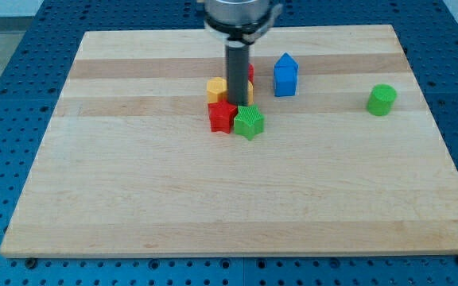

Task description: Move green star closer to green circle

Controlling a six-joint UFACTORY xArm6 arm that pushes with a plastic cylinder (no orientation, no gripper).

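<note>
Green on pale wood is what matters — the green star sits just below and a touch toward the view's right of my tip, close enough that it may be touching, though I cannot tell for sure. The green circle is well apart from my tip, far off toward the view's right and at about the same height in the view. There is no claw on this arm, only the dark rod, so nothing is apart, together or clamped.

Around my tip the blocks are crowded. A red star lies just to its lower left, touching the green star's side. A yellow block sits just to the tip's upper left, partly hidden by the rod, and another red block peeks out behind the rod. A blue block with a pointed top stands near, up and to the right of my tip.

To do this push well, I judge my tip should get onto the green star's left side, level with its middle, and then drive straight toward the view's right. From above, a push would send the star down the tabletop rather than toward the circle. The gap beside the red star is tight — sliding in there risks dragging it along, so a slow, centred contact seems wise.
</note>
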